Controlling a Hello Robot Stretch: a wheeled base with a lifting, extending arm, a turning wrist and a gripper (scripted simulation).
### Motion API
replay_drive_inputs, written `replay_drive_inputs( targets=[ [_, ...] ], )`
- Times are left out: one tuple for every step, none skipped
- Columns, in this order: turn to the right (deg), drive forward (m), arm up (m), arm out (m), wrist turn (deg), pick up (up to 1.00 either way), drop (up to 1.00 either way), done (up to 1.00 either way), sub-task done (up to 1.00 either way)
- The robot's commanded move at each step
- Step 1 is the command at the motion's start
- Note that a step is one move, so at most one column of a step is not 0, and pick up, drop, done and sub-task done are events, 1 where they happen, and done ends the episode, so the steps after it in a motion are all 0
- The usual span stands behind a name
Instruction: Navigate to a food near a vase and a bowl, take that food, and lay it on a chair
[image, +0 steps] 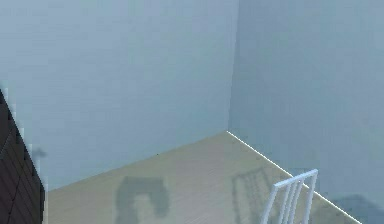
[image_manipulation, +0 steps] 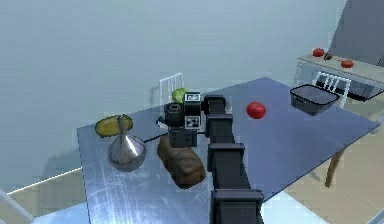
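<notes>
Pale blue walls meet a beige floor; a white chair stands at the near right. Arm side view: on the grey surface, a brown lumpy food lies just right of a silver vase. Just beyond it is the hand; finger state and load cannot be told.

On the table, the vase stands left of the lumpy food; the arm rises right of both. The round fruit lies between arm and bowl. 2 chairs stand behind the table.
</notes>
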Motion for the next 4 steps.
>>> replay_drive_inputs(
  targets=[
    [0.0,0.0,-0.3,0.0,0.0,0.0,0.0,0.0,0.0],
    [0.0,0.0,0.0,0.0,0.0,1.0,0.0,0.0,0.0],
    [0.0,0.0,0.1,0.0,0.0,0.0,0.0,0.0,0.0],
    [0.0,0.0,0.26,0.0,0.0,0.0,0.0,0.0,0.0]
  ],
)
